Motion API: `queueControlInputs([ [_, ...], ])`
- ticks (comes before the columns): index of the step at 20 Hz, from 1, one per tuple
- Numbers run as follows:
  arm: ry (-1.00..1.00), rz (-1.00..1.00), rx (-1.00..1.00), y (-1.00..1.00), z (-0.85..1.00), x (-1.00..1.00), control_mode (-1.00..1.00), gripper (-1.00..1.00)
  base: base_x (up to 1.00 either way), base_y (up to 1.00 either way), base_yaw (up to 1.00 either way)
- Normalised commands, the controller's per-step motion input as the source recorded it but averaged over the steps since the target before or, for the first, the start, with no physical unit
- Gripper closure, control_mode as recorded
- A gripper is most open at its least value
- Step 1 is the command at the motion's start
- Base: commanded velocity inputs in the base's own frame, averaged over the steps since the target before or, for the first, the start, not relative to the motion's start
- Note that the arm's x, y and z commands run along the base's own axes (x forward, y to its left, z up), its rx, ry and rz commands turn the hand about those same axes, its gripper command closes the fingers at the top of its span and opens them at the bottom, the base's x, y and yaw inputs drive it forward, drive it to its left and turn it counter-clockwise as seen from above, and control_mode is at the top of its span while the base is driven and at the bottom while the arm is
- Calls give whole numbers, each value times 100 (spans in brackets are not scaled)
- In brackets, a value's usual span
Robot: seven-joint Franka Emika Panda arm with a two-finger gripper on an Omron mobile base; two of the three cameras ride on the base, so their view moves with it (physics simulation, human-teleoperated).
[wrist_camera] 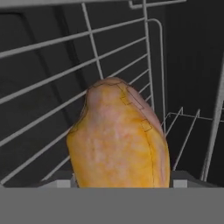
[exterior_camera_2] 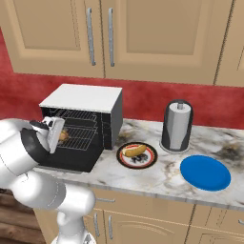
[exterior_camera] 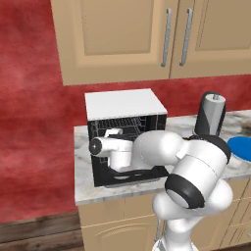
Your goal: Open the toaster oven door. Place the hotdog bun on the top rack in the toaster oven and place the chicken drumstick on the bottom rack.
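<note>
Finding one: the chicken drumstick [wrist_camera: 118, 140], as we judge the golden-brown piece to be, is inside the toaster oven [exterior_camera_2: 81, 97], which stands at the left end of the tabletop [exterior_camera_2: 167, 181]. Its door [exterior_camera_2: 71, 162] is folded down flat. The piece hangs between the top rack [exterior_camera_2: 78, 114] and the bottom rack [exterior_camera_2: 83, 140], close above the lower one; we cannot tell whether it touches the wires.

Handling: we judge it light and fairly firm, but rounded and probably greasy, so liable to twist or slide in a pinch. The thick meaty middle gives the surest hold, not the narrow bone end.

Finding two: the end effector [exterior_camera_2: 62, 137] is partly open, its jaws standing either side of the drumstick's broad body, and we judge them closed on it as a grip.

The hotdog bun [exterior_camera_2: 134, 150] lies on a plate [exterior_camera_2: 151, 162] near the tabletop's middle, just beside the oven.
</note>
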Motion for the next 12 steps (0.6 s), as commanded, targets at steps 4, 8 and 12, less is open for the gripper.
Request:
queueControlInputs([
  [4,0,0,11,0,-5,-4,-100,-100,0,0,0],
  [8,0,0,11,0,16,0,-100,-100,0,0,0],
  [12,0,0,11,0,38,0,-100,-100,0,0,0],
])
